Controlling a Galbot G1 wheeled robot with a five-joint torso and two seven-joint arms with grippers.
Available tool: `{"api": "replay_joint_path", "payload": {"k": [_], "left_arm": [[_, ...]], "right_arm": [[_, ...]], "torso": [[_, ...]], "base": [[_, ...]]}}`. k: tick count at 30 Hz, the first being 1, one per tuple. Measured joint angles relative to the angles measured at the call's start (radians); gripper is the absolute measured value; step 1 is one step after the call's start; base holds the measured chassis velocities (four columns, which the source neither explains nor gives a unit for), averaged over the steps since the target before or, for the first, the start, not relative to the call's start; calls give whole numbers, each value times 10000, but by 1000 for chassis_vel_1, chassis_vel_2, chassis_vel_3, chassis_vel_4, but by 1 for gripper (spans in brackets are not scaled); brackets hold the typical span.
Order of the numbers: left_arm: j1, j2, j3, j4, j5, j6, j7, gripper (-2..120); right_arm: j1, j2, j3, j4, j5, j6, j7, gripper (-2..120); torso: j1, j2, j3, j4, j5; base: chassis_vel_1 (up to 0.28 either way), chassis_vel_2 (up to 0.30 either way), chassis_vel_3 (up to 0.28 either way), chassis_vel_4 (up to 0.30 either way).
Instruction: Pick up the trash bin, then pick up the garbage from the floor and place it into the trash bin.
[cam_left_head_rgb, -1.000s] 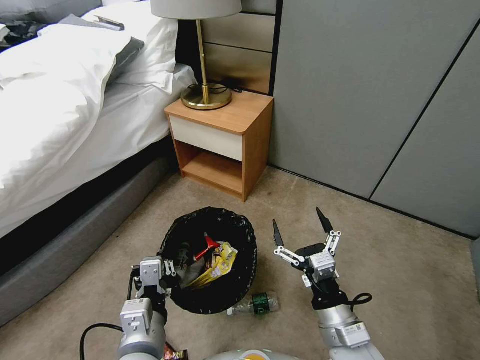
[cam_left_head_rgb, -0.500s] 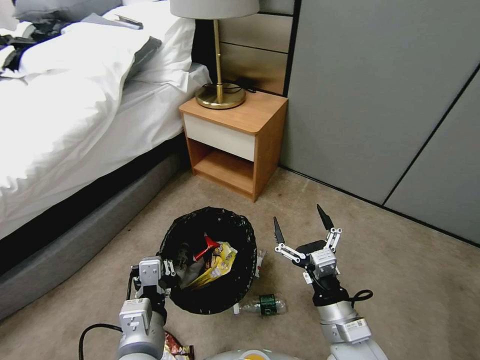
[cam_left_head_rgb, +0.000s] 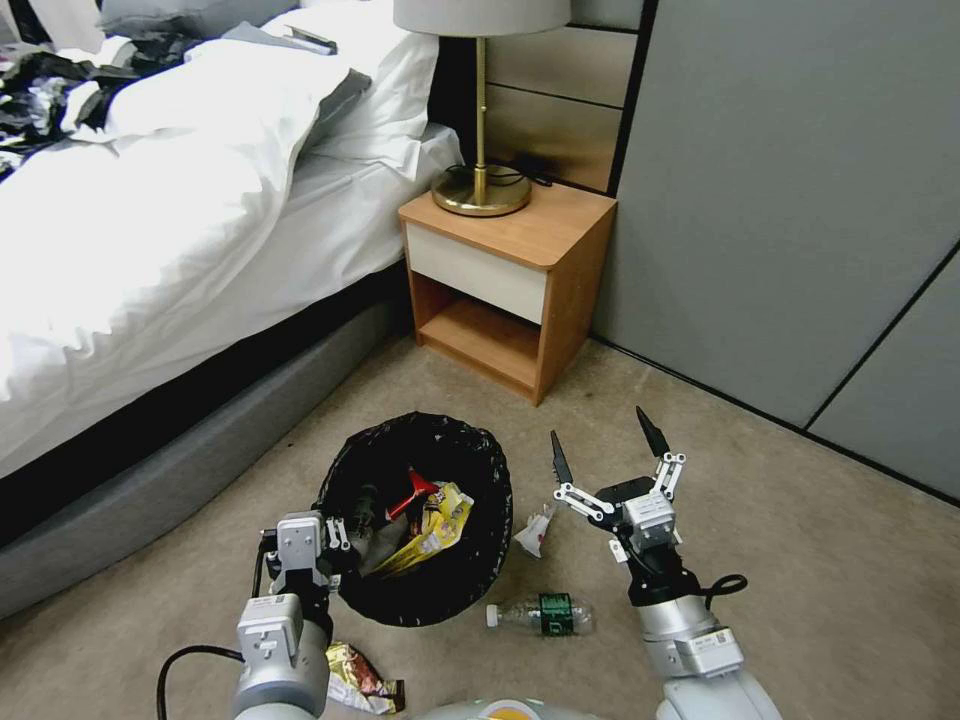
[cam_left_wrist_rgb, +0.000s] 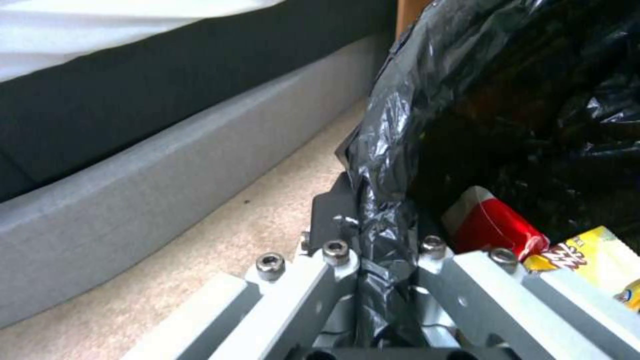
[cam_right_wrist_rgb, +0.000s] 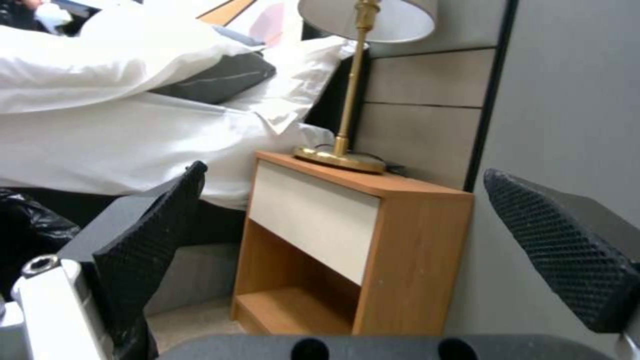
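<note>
My left gripper (cam_left_head_rgb: 330, 545) pinches the bagged rim of the bin (cam_left_head_rgb: 420, 520), which sits low by the carpet (cam_left_head_rgb: 800, 560) in front of me with wrappers inside, and I judge that grip should hold level so nothing spills. My right gripper (cam_left_head_rgb: 605, 450) hovers spread wide and empty just right of the bin; to do well it should come down over the bottle (cam_left_head_rgb: 545, 612) or the white wad (cam_left_head_rgb: 533, 532) beside it, straddling the piece before closing. The floor is beige carpet, with a bed (cam_left_head_rgb: 150, 230) to the left, a nightstand (cam_left_head_rgb: 510, 280) with a lamp (cam_left_head_rgb: 482, 100) ahead, grey wall panels to the right, and a shiny wrapper (cam_left_head_rgb: 362, 682) near my base.
</note>
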Motion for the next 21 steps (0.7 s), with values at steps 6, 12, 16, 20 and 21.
{"api": "replay_joint_path", "payload": {"k": [6, 12, 16, 20, 21], "left_arm": [[-4, -1, 0, -6, -4, 12, -8, 1], [2, -3, 0, -21, -6, 13, -20, 1], [4, -4, 0, -32, -13, 13, -28, 1], [8, -2, 9, -32, -10, 12, -31, 1], [10, 1, 12, -33, -7, 11, -32, 1]], "right_arm": [[141, -146, 205, -62, 180, -39, -98, 100], [216, -187, 226, -63, 243, -84, -157, 100], [248, -223, 263, -63, 289, -99, -267, 100], [329, -330, 390, -67, 468, -102, -474, 100], [394, -410, 478, -88, 594, -91, -633, 100]], "torso": [[0, 0, 0, 0, 1], [0, 0, 0, 0, 0], [0, 0, 0, 0, 0], [0, 0, 1, -1, 0], [0, 0, 0, -1, 0]], "base": [[0, 0, 0, 0], [0, 0, 0, 0], [0, 0, 0, 0], [0, 0, 0, 0], [0, 0, 0, 0]]}}
